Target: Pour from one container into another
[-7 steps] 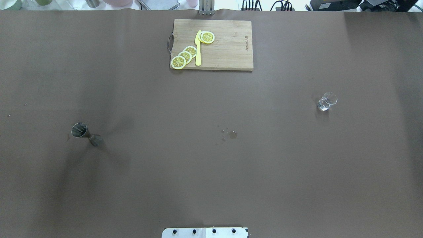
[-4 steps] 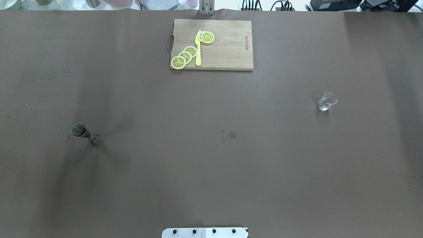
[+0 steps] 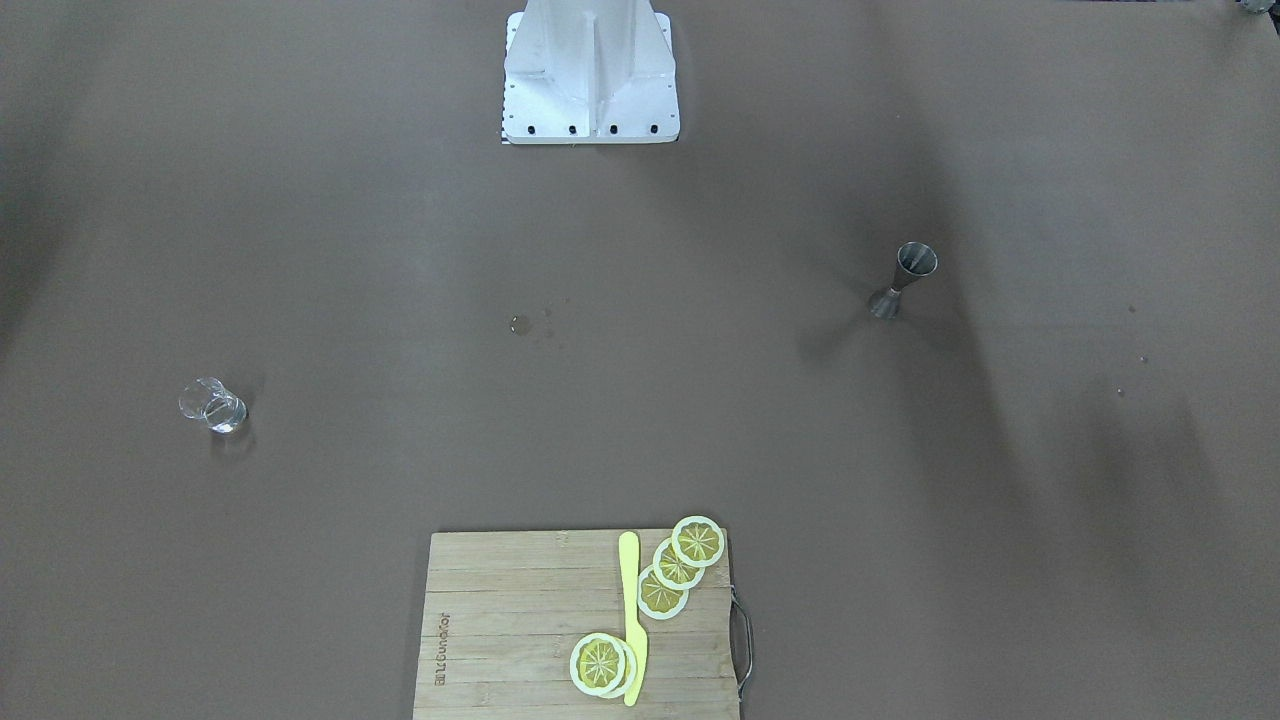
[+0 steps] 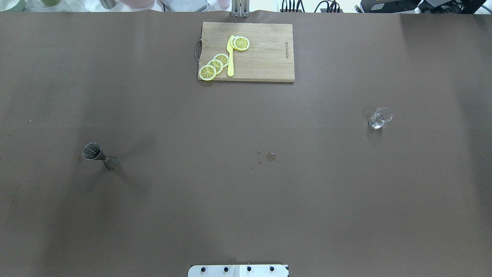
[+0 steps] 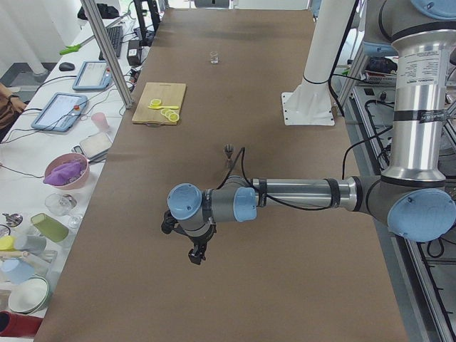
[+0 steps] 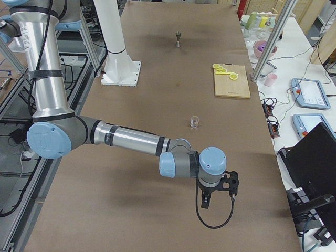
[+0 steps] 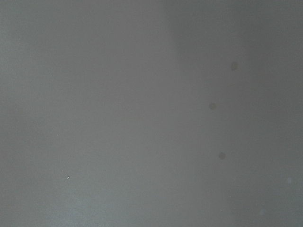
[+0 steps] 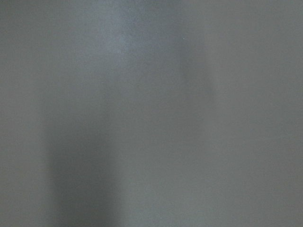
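The small clear glass cup [image 4: 379,117] stands upright on the brown table, on my right side; it also shows in the front view as the cup [image 3: 212,406]. Far across on my left side the grey steel jigger [image 4: 100,156] stands upright, wide mouth up. Neither arm enters the overhead or front views. The side views show my left gripper [image 5: 194,255] hanging well above bare table, well short of the jigger [image 5: 229,152]. My right gripper [image 6: 206,202] hangs likewise, short of the cup [image 6: 195,122]. Whether either is open or shut I cannot tell. Both wrist views show only table.
A wooden cutting board [image 4: 265,57] with lemon slices [image 4: 215,65] and a yellow knife [image 4: 230,57] lies at the far middle edge. A few liquid drops [image 4: 271,156] mark the table centre. The robot's white base [image 3: 590,70] stands at the near middle edge.
The soft shadows near the jigger have shifted a little. The cup, jigger and board have not moved.
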Controlling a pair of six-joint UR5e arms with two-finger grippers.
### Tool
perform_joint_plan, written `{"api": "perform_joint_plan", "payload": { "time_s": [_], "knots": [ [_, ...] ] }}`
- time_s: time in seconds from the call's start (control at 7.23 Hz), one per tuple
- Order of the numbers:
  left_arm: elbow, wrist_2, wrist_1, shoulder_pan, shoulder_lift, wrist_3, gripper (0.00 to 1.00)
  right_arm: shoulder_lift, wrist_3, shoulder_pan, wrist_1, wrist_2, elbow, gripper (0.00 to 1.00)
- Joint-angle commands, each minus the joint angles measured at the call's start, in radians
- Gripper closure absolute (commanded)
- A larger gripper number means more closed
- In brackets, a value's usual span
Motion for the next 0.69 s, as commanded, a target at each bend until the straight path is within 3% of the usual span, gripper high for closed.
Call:
{"api": "perform_joint_plan", "payload": {
  "time_s": [0.0,0.42,0.55],
  "knots": [
    [0.021,-0.002,-0.002,-0.003,0.0,-0.026,0.01,-0.046,-0.005,0.002,0.055,0.028,0.009,0.0],
    [0.009,-0.007,-0.002,-0.072,0.001,-0.017,0.01,-0.051,-0.002,0.007,0.043,0.021,0.041,0.0],
    [0.021,-0.006,0.003,-0.07,0.002,-0.017,0.01,-0.072,0.006,0.007,-0.005,0.02,0.108,0.0]
  ]
}}
